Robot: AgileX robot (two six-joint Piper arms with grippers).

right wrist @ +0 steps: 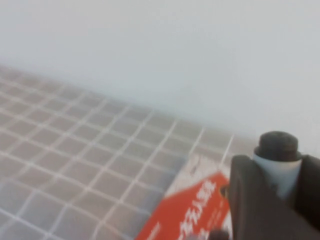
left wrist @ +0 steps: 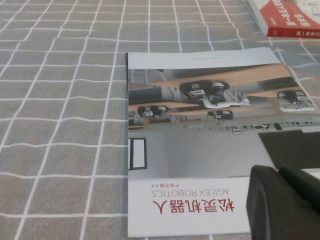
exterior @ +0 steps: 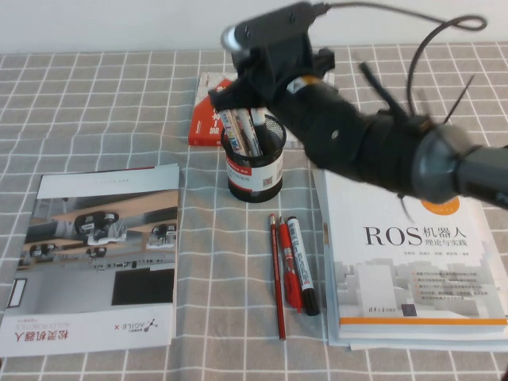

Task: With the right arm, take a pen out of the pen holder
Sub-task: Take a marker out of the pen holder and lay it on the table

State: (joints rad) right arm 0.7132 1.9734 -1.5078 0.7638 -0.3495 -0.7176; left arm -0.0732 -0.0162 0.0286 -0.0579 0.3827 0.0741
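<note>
A black mesh pen holder [exterior: 254, 171] stands mid-table with several white markers [exterior: 248, 131] sticking out of it. My right gripper [exterior: 242, 70] hovers right above the holder, shut on a marker with a pale barrel and a black end [right wrist: 276, 159]. The marker's top [exterior: 232, 36] pokes out above the fingers [right wrist: 250, 200]; its lower part is hidden behind the gripper [right wrist: 277, 172]. My left gripper [left wrist: 282, 200] is outside the high view. It hangs over the brochure's near corner, its dark fingers pressed together with nothing between them.
A red pencil [exterior: 276, 278], a red pen [exterior: 288, 266] and a black marker [exterior: 302, 266] lie in front of the holder. A white ROS book [exterior: 413, 254] is at the right, a brochure [exterior: 99, 254] [left wrist: 200, 150] at the left, a red book [exterior: 208, 119] [left wrist: 295, 20] behind the holder.
</note>
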